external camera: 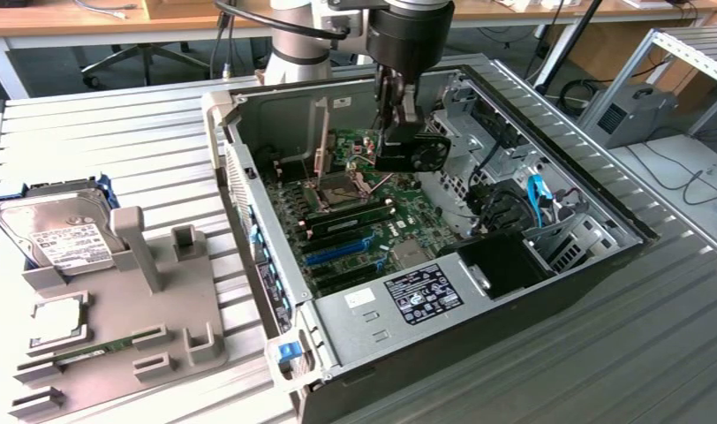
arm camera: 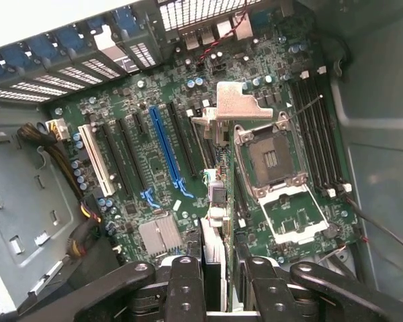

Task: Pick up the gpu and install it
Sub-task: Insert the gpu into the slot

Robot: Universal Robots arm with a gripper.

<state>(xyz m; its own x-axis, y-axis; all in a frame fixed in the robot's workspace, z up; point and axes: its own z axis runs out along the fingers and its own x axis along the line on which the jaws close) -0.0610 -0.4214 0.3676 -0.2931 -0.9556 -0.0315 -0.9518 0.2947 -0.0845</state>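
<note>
Alignment is what I am watching: my claw (arm camera: 215, 268) is gripping the gpu (arm camera: 215, 221) on edge above the motherboard (external camera: 400, 212), its long axis running roughly along the blue slot (arm camera: 164, 144) lying below, just beside it.

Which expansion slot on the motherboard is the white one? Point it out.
The white slot at the end of the row, next to the cable bundle. The other slots in the row are black, and one is blue.
</note>
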